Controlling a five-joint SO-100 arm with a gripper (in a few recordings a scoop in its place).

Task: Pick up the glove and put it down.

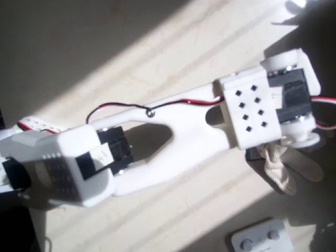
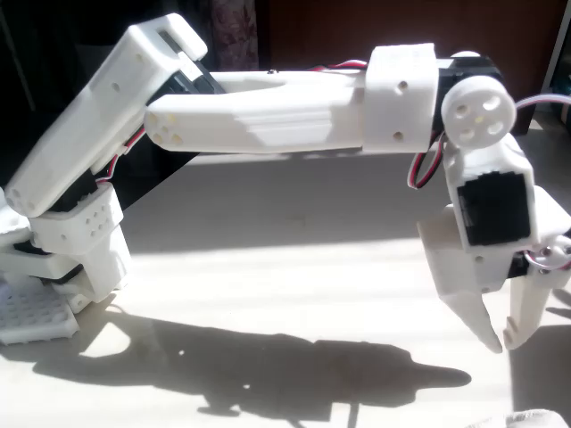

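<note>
The cream knitted glove (image 1: 286, 167) lies flat on the pale table in the overhead view, its stubby fingers spread toward the right. Part of it is tucked under the arm's white wrist head (image 1: 283, 105), which hovers over it and hides the fingers from above. In the fixed view my gripper (image 2: 501, 344) points straight down a little above the table. Its two white fingertips stand a narrow gap apart with nothing between them. A pale soft edge (image 2: 538, 419) at the bottom right corner may be the glove; I cannot tell.
A white flat device with round buttons (image 1: 261, 239) lies at the bottom edge of the overhead view, below and left of the glove. The arm's base (image 2: 62, 259) stands at the left. Hard sunlight throws the arm's shadow (image 2: 294, 370) across the table.
</note>
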